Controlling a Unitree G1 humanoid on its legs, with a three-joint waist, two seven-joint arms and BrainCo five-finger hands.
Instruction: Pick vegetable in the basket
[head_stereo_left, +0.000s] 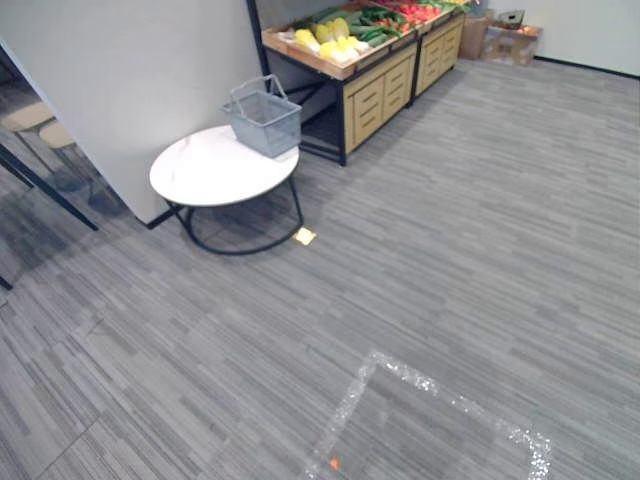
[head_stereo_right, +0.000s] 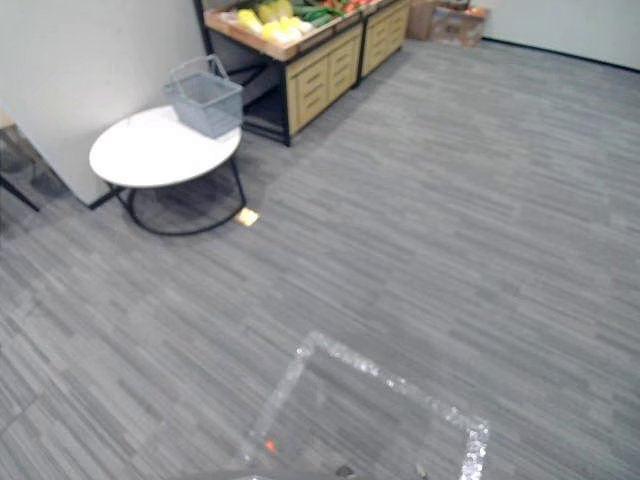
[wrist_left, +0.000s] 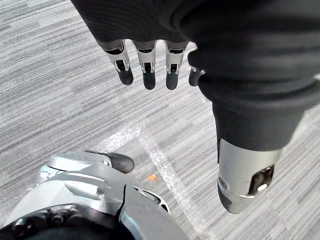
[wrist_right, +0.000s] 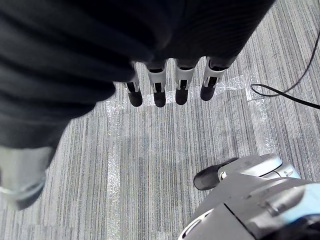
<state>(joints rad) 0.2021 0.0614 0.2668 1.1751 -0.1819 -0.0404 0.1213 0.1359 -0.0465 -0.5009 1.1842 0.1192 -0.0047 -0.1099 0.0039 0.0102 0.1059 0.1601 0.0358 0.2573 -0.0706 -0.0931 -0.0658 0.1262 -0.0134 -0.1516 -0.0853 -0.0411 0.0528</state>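
Observation:
A grey wire basket (head_stereo_left: 264, 118) stands on the far edge of a round white table (head_stereo_left: 215, 170), some way off at the upper left. Behind it a wooden produce stand (head_stereo_left: 365, 60) carries yellow vegetables (head_stereo_left: 330, 38), green ones (head_stereo_left: 375, 25) and red ones (head_stereo_left: 420, 10). My left hand (wrist_left: 150, 65) hangs over the grey floor with its fingers straight and nothing in it. My right hand (wrist_right: 170, 85) also hangs over the floor, fingers relaxed and empty.
A grey partition wall (head_stereo_left: 130, 80) stands left of the table. A small yellow scrap (head_stereo_left: 305, 236) lies on the floor by the table's black frame. Silver tape (head_stereo_left: 440, 390) marks a square on the floor close to me. Cardboard boxes (head_stereo_left: 505, 40) sit at the far wall.

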